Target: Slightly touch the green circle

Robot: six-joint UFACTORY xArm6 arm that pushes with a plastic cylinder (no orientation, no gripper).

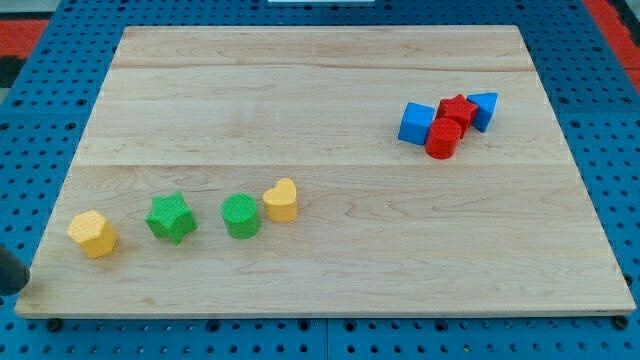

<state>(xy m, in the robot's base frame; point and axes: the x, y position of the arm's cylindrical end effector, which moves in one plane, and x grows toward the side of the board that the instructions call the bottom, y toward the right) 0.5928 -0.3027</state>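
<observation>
You are looking at a wooden board (330,90) carrying 8 blocks in 2 groups. The green circle (241,216) is sitting in the lower-left row, between the view's left edge and centre, nearer the centre. It is standing just beside a yellow heart (281,200) on its right, possibly touching it; the gap is too fine to tell. A green star (170,217) is lying near its left, and a yellow hexagon (93,234) further left.

The second group is sitting well apart at the view's upper right: a blue cube (416,123), a red cylinder (443,139), a red star (457,108) and a blue block (483,110), all clustered tightly.

A dark shape (10,270) is showing at the lower-left edge; whether it is the rod cannot be told. The tip itself is not visible, and this rig is carrying no jaws to open or close.

Judging by appearance, the circle is small, light, rigid and likely sliding easily on the smooth wood. You should be approaching its open lower or left side slowly, since any firm contact would probably be shoving it into the heart.
</observation>
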